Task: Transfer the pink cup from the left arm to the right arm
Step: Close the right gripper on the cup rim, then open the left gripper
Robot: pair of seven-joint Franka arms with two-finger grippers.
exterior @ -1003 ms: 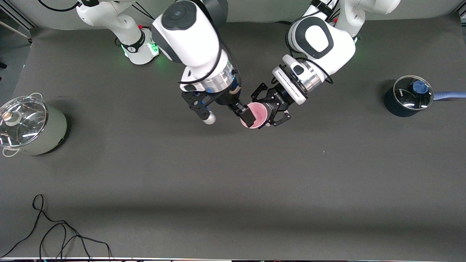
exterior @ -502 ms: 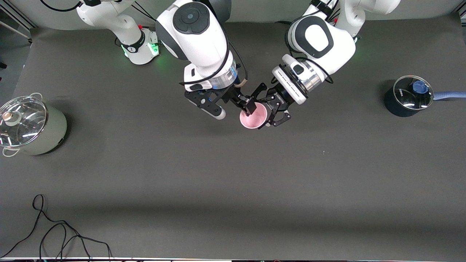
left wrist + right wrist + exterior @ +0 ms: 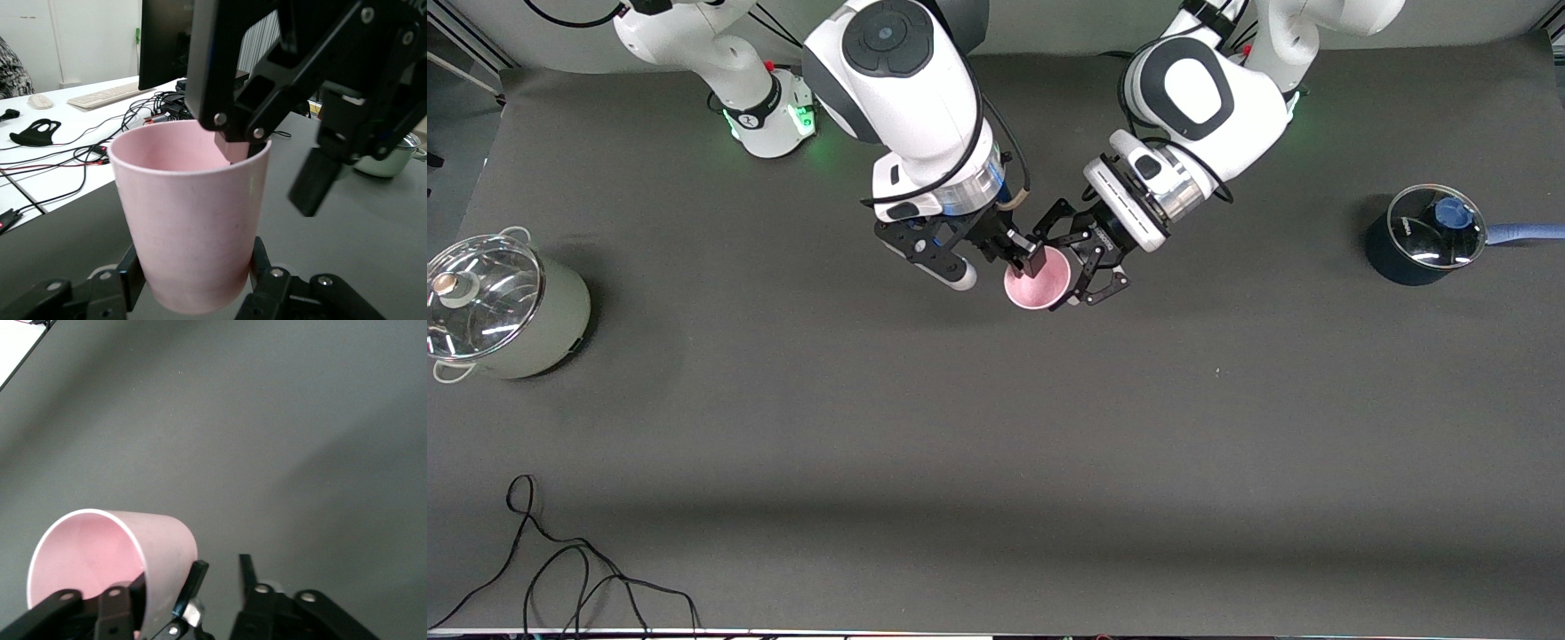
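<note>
- Desk (image 3: 996, 462): one, dark grey, carrying everything below.
- Arms: two, both reaching in over the middle of the desk from their bases.
- Pots: two. One pale green pot (image 3: 503, 311) with a glass lid stands at the right arm's end of the desk; one dark blue saucepan (image 3: 1423, 236) with a glass lid and a blue handle stands at the left arm's end.
- Cable (image 3: 560, 569): one, black, looped on the desk edge nearest the front camera, toward the right arm's end.
- Left hand (image 3: 1083, 267): one, a black skeletal claw, clenched around the lower body of the pink cup, held up over the desk's middle.
- Right hand (image 3: 1021, 258): one, blocky and black, at the cup's rim. One finger (image 3: 230, 143) dips inside the mouth and the other (image 3: 319, 177) stands outside the wall; whether it is gripping cannot be told.
- Pink cup (image 3: 1037, 279) (image 3: 190, 227) (image 3: 113, 563): one, in the air between the two hands. Its long axis tilts, with the open mouth facing up and toward the front camera and the base in the left hand.
</note>
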